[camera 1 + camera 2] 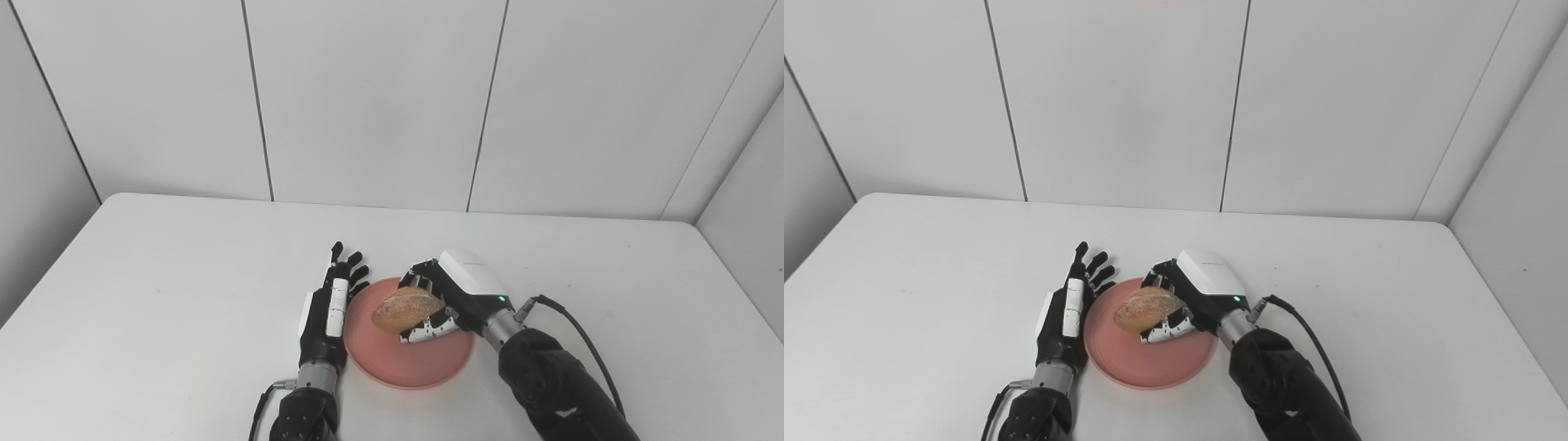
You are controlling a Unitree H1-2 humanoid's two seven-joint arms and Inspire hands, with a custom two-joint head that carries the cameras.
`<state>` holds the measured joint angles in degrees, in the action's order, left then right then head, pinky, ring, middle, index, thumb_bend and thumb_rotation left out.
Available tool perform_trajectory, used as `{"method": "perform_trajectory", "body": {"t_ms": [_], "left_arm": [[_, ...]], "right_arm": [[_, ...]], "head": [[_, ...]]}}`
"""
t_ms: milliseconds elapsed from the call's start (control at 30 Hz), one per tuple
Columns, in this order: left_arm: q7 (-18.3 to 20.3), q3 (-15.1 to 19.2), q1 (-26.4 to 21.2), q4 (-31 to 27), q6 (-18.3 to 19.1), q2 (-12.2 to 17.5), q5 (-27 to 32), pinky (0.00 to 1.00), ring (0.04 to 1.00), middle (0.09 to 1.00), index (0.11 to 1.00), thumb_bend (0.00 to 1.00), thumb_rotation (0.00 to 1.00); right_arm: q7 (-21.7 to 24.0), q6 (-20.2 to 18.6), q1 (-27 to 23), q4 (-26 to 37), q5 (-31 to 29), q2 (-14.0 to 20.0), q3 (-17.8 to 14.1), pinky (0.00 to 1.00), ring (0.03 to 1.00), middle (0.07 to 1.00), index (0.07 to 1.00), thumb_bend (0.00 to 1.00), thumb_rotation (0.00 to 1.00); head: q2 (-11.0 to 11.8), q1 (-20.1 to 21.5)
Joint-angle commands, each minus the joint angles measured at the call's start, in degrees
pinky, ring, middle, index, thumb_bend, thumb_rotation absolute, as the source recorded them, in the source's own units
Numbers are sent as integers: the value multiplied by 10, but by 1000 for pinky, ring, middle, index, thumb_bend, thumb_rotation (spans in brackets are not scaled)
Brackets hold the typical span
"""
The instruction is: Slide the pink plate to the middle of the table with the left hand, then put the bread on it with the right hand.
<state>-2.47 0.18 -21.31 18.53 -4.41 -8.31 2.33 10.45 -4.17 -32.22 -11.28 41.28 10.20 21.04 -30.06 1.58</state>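
The pink plate [392,367] lies near the table's front middle. My left hand [331,306] stands edge-on against the plate's left rim, fingers straight and apart, holding nothing. The bread [405,309], a golden crusty roll, is over the plate's far half, and my right hand [450,294] is shut on it from the right, fingers over its top and thumb under it. Whether the bread touches the plate I cannot tell.
The white table [153,294] has wall panels behind it and on both sides. A black cable [582,337] loops from my right wrist over the table on the right.
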Motion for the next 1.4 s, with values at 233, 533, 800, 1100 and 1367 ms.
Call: {"method": "perform_trajectory", "body": {"t_ms": [233,533,800,1100,1367], "left_arm": [[-1,1,10,-6,15,-6,6,848,889,924,1000,926,956],[-1,3,11,-6,17,-6,9,860,887,917,1000,926,954],[0,2,10,-5,18,-6,10,873,897,922,1000,933,954],[4,3,10,-4,17,-5,14,851,906,926,1000,922,953],[4,5,6,-7,14,-3,16,829,904,939,1000,909,950]], "right_arm": [[-3,-6,-30,7,14,1,8,206,271,406,515,515,8],[16,-12,-23,21,19,7,9,270,337,429,494,517,151],[18,-7,-21,27,21,15,7,605,672,702,714,992,583],[4,5,-24,25,23,18,6,611,715,755,765,1000,668],[-17,7,-19,36,17,10,-2,594,709,752,769,1000,713]], "head": [[-4,-2],[-5,1],[-4,2],[-3,4],[-4,6]]}}
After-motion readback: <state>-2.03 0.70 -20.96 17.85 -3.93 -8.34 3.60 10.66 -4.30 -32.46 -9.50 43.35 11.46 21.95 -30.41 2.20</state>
